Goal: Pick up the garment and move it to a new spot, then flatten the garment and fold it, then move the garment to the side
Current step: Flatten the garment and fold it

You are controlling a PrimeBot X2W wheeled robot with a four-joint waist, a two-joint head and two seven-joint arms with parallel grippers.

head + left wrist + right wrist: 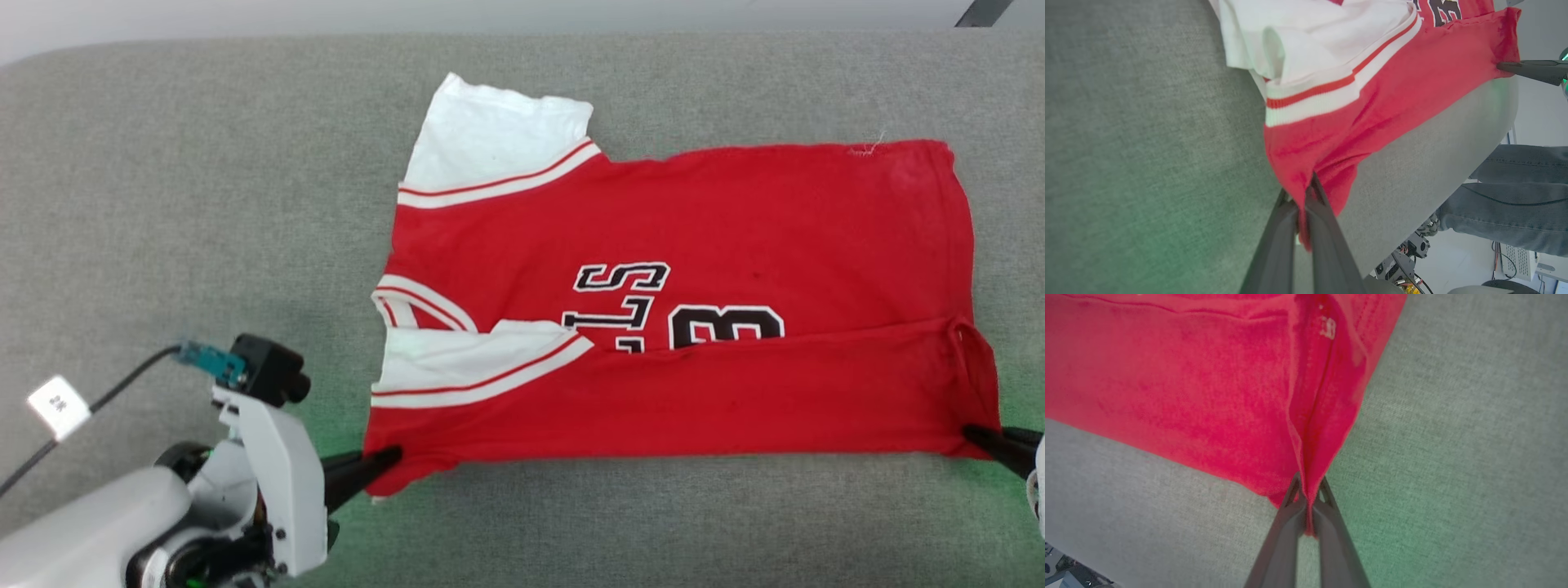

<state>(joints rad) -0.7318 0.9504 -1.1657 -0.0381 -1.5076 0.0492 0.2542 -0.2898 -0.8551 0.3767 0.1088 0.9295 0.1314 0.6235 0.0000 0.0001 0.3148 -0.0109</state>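
The garment [669, 327] is a red jersey T-shirt with white sleeves and black lettering, spread across the grey table [204, 204] with its near edge folded up over the lettering. My left gripper [392, 456] is shut on the garment's near left corner; the left wrist view shows red cloth [1306, 179] pinched between the dark fingers [1327, 228]. My right gripper [976, 433] is shut on the near right corner, where the right wrist view has a ridge of red fabric [1310, 428] clamped at the fingertips [1294, 498].
The padded grey surface has free room left of the garment and along its near edge [653, 523]. A cable with a white tag [57, 406] trails from my left wrist. A person's legs in jeans [1515, 196] stand beside the table.
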